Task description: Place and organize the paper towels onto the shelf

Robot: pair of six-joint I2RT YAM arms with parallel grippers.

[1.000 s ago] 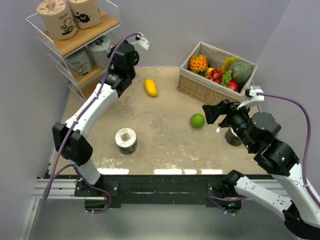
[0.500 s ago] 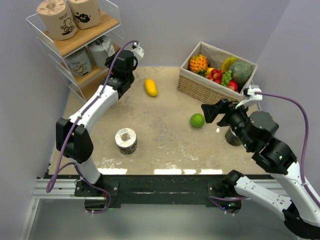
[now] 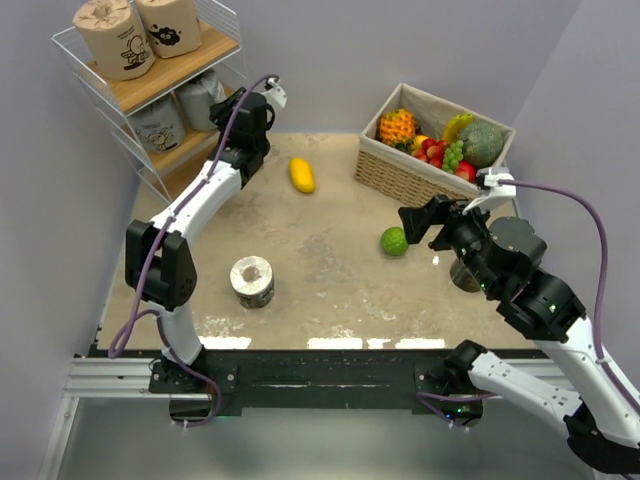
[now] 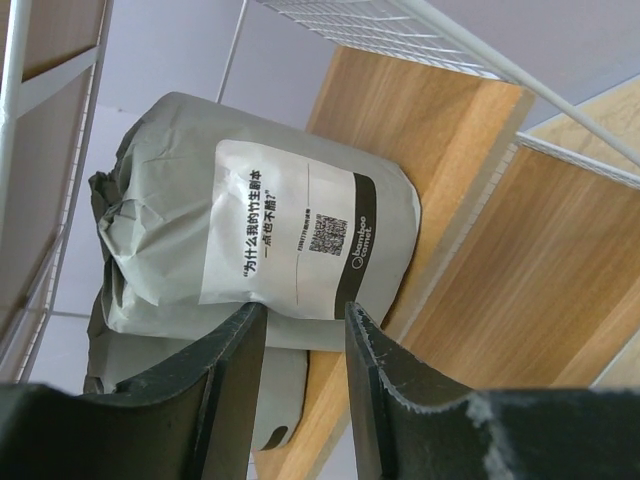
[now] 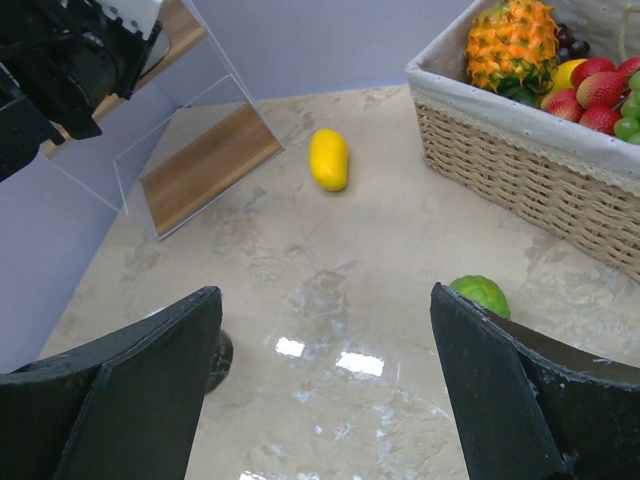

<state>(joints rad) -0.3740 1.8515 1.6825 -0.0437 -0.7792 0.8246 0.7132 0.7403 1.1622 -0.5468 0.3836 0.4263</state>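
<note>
Pale grey film, crinkled and gathered at one end, noted around the paper towel roll resting on a wooden board of the shelf, just beyond the left gripper. Found that gripper's jaws only partly closed, nothing between them. Read on the white label: a line of Chinese characters, a QR code, and small lettering resembling "bamboo comet". Saw cartoon prints on the tan rolls on the top tier. Located one unshelved roll standing on the table, core hole up, well apart from the shelf. Judged light, soft and crushable, with slippery film; best taken gently across the round sides. Found the right gripper spread wide and empty above the table.
</note>
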